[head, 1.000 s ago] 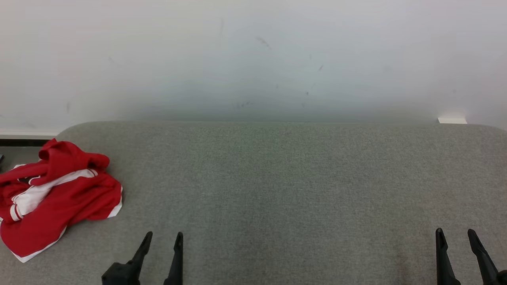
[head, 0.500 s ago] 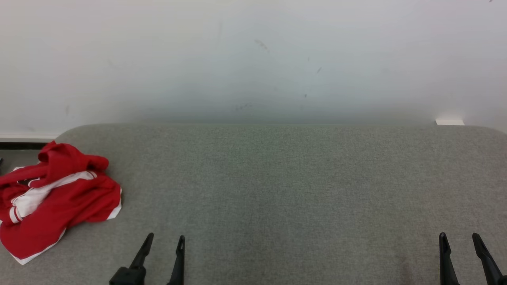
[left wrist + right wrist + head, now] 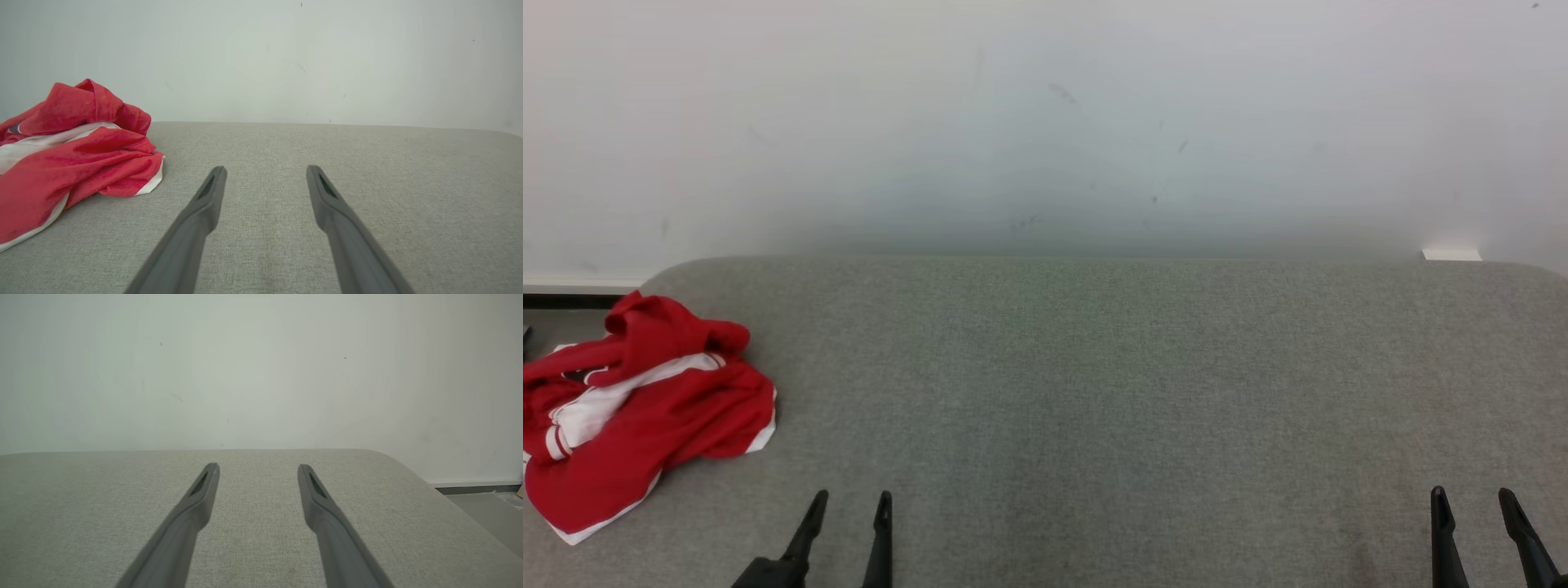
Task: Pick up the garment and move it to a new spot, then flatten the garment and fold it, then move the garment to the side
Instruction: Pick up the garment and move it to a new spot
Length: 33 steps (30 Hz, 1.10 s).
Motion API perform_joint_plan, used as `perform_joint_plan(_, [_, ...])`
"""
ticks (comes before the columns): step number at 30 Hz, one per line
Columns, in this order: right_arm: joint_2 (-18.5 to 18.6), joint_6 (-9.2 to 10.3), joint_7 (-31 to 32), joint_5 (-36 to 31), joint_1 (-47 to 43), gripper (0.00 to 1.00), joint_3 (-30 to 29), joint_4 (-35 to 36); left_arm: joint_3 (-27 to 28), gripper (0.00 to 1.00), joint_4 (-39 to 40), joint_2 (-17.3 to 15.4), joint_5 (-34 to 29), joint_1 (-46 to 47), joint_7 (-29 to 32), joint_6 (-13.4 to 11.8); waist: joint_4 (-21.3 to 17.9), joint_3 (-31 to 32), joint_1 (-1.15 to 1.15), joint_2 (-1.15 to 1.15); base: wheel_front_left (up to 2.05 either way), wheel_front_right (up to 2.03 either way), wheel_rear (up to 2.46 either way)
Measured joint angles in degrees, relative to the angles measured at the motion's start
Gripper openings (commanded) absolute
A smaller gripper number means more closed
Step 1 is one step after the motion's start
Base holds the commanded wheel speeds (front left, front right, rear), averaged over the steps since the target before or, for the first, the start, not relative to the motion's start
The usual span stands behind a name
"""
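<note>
A crumpled red garment [image 3: 645,408] with white trim lies bunched at the far left end of the grey fabric surface [image 3: 1094,392]. The left wrist view has the garment [image 3: 69,155] at its left, off to the side of the fingers. My left gripper [image 3: 850,500] hovers low near the front edge, to the right of the garment and apart from it, open with nothing between its fingers [image 3: 208,200]. Far to the right, my right gripper [image 3: 1472,496] also stands open and empty over bare fabric, its fingers [image 3: 204,494] pointing toward the wall.
A pale wall [image 3: 1045,122] rises right behind the grey surface. The surface's rounded left end lies just behind the garment, with floor and a dark baseboard [image 3: 564,300] beyond. Its rounded right end [image 3: 408,469] drops to floor.
The left gripper has slid a little back and to the left, toward the bottom edge of the view. The right gripper has dropped slightly lower in view. The garment lies as before.
</note>
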State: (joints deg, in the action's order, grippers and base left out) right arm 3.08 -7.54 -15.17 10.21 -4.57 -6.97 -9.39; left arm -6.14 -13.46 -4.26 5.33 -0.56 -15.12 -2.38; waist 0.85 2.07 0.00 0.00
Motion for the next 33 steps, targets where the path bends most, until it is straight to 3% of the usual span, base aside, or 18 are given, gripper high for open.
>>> perform_joint_plan(8, [0.34,0.0,0.0,0.51,-0.16,1.0,0.2,0.01,0.83,1.0,-0.35,0.64,0.12,0.03,0.0,0.9,0.41,0.11,0.0,0.0,0.0,0.0,0.0])
perform_joint_plan(14, [0.43,0.0,-0.01,0.82,-0.84,1.0,0.18,0.51,0.8,1.0,-0.08,1.01,-0.31,0.35,0.0,1.27,2.88,0.0,0.0,0.0,0.0,0.0,0.0])
perform_joint_plan(33, [-0.05,-0.01,-0.01,2.42,1.12,1.0,10.38,-1.26,4.24,1.0,2.22,1.13,-1.33,-2.43,0.0,0.91,23.18,-0.18,0.0,0.0,0.0,0.0,0.0])
